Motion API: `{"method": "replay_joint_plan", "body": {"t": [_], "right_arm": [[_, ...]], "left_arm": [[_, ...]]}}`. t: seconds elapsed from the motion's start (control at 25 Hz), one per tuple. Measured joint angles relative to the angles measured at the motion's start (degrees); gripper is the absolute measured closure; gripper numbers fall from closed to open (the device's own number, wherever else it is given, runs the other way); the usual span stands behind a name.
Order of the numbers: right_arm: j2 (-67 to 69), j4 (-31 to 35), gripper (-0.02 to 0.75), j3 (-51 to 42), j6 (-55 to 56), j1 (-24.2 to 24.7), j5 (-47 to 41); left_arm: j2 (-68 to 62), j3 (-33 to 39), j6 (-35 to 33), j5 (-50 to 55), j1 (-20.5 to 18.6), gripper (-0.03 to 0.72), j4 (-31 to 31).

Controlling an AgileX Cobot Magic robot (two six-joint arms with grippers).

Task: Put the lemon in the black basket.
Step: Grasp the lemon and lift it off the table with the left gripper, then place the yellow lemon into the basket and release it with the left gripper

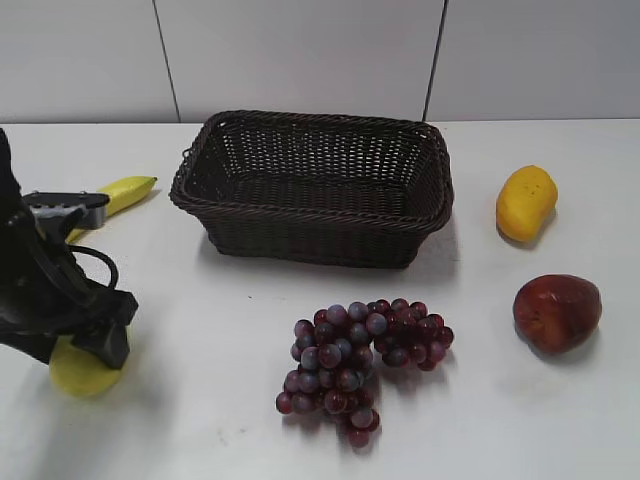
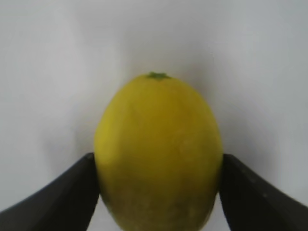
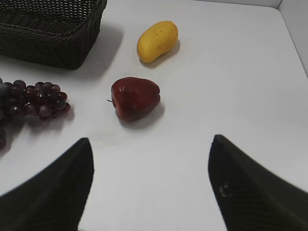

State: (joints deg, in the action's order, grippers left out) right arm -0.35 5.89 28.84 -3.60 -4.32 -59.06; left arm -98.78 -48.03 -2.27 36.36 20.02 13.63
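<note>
The lemon lies on the white table at the front left, partly under my left arm. In the left wrist view the lemon fills the middle, its green stem end pointing away. My left gripper has a black finger pressed against each side of it, and the fruit rests low at the table. The black basket stands empty at the back centre, to the right of and beyond the lemon; its corner shows in the right wrist view. My right gripper is open and empty above bare table.
A banana lies behind my left arm. A bunch of purple grapes lies in front of the basket. An orange-yellow oblong fruit and a dark red apple lie at the right.
</note>
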Motion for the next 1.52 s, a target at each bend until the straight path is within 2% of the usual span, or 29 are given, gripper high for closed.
{"method": "replay_joint_plan", "body": {"t": [0.28,0.4,0.52,0.72,0.92,1.08,1.32,1.52], "right_arm": [[0.0,0.0,0.176,0.0,0.0,0.0,0.0],[0.0,0.0,0.176,0.0,0.0,0.0,0.0],[0.0,0.0,0.176,0.0,0.0,0.0,0.0],[0.0,0.0,0.176,0.0,0.0,0.0,0.0],[0.0,0.0,0.176,0.0,0.0,0.0,0.0],[0.0,0.0,0.176,0.0,0.0,0.0,0.0],[0.0,0.0,0.176,0.0,0.0,0.0,0.0],[0.0,0.0,0.176,0.0,0.0,0.0,0.0]], "left_arm": [[0.3,-0.4,0.0,1.7,0.0,0.146,-0.2],[2.6,-3.2,0.0,5.5,0.0,0.146,-1.9],[5.1,-9.9,-0.6,9.0,0.0,0.146,-3.5],[4.8,-26.6,-3.7,12.0,0.7,0.146,-4.0],[-2.7,-43.4,-4.7,12.6,4.2,0.146,-4.2],[-11.6,-52.2,-4.8,12.8,7.8,0.146,-4.2],[-21.4,-55.2,-4.9,5.2,12.6,0.146,-4.2],[-26.4,-55.2,-5.0,2.4,14.0,0.146,-4.0]]}}
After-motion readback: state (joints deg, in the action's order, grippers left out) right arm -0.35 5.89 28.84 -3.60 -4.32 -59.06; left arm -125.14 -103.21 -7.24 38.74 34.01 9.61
